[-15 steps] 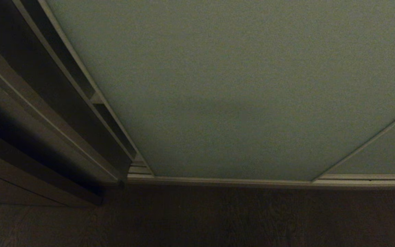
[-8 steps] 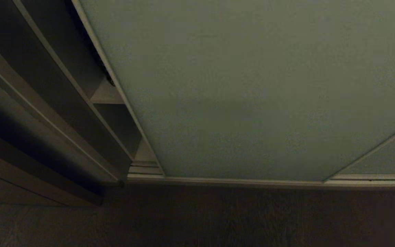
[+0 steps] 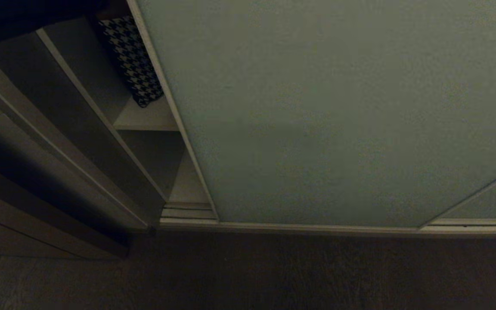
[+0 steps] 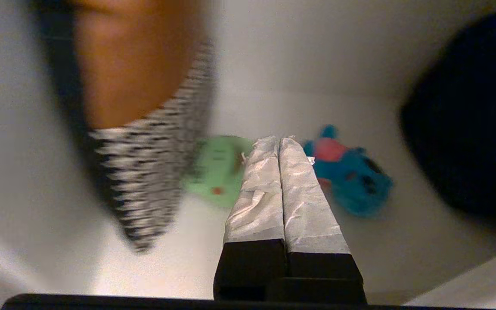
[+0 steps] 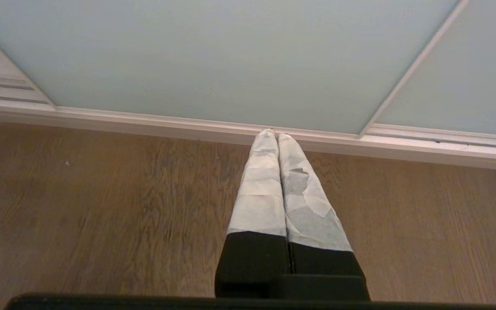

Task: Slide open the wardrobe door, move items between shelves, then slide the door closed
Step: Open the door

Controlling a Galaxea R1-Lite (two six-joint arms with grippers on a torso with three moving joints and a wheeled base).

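Sliding wardrobe door [image 3: 338,112] stands part open, baring houndstooth bag [image 3: 134,60] at its 9 o'clock, so left claw [image 4: 279,140], closed and empty, faces the plush toys

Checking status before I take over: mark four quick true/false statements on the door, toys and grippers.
1. The sliding wardrobe door is fully shut. False: a gap at its left edge shows a houndstooth bag on a white shelf.
2. The left gripper is shut and empty. True.
3. The green toy and teal-blue toy lie on one shelf. True.
4. The right gripper holds a toy. False: shut, empty, over the wooden floor.
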